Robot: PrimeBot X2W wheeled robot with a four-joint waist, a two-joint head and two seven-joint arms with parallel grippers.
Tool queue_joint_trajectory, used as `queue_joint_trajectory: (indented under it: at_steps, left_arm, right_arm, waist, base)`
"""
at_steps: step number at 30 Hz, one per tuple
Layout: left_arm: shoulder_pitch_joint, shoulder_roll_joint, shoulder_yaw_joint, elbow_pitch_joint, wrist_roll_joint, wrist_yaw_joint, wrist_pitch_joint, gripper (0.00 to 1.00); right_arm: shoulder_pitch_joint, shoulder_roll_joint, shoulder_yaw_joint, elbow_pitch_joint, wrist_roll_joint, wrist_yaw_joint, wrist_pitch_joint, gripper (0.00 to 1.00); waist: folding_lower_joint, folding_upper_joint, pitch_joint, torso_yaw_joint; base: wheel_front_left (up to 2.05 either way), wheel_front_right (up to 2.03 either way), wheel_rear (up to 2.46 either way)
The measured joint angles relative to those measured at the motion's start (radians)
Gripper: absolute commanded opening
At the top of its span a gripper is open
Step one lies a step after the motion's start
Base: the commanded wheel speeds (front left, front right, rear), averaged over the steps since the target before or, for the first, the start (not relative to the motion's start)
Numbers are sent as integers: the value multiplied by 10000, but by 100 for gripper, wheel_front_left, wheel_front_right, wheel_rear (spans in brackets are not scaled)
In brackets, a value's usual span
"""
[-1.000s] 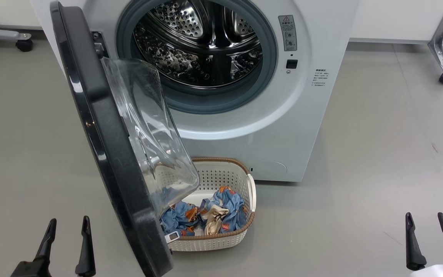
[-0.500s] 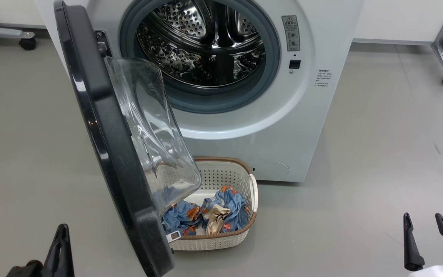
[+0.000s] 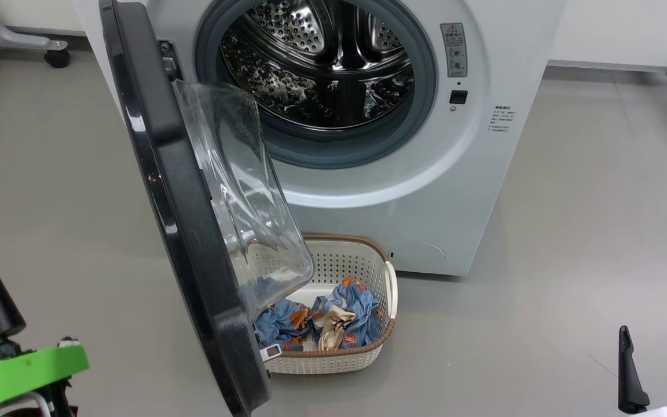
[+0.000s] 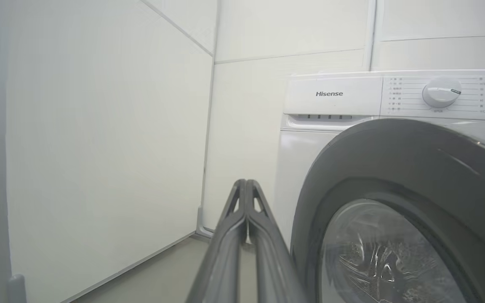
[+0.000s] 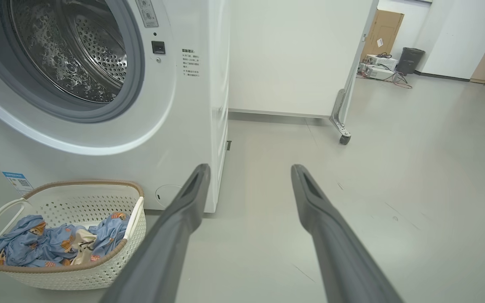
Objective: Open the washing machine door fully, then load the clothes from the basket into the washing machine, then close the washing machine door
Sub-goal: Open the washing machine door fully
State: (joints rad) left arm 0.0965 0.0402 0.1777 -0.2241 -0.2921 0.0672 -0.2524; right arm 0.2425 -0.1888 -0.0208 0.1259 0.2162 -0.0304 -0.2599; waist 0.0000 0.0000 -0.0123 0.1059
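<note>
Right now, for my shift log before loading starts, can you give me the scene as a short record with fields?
basket: on the floor in front of the washing machine
clothes: blue and cream, heaped in the basket
washing machine door: open, hinged on the left, glass window over the basket's left part
drum: no cloth seen inside
left gripper: shut, empty, by the door's outer side
right gripper: open, empty, apart from the basket
</note>
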Motion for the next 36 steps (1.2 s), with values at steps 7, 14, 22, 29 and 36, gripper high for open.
queue_joint_trajectory:
  at_steps: [7, 14, 22, 29, 36]
  left_arm:
    - [-436, -8, -623, -1825, 570, -10, -56, 0]
    - [-535, 19, -3200, -2895, 364, -1068, -56, 0]
    - [221, 84, -5678, -2685, -458, -1630, 1244, 0]
    - [992, 111, -6228, -1751, -832, -1423, 2543, 0]
    - [1116, 117, -6057, -1344, -980, -738, 3108, 0]
  right_arm:
    - [26, 136, -102, -44, -176, 121, 0, 100]
    - [142, 374, -194, -56, -322, 253, 0, 100]
    - [139, 604, -148, -56, -476, 474, 0, 100]
    - [140, 711, -188, -58, -537, 562, 0, 100]
    - [139, 815, -301, -61, -706, 646, 0, 100]
  waist:
    - [0, 0, -28, 261]
    - [0, 0, -121, 467]
    - [0, 0, -162, 438]
    - [0, 0, -126, 319]
    - [0, 0, -56, 201]
  base:
    - [0, 0, 0]
    - [0, 0, 0]
    - [0, 0, 0]
    - [0, 0, 0]
    - [0, 0, 0]
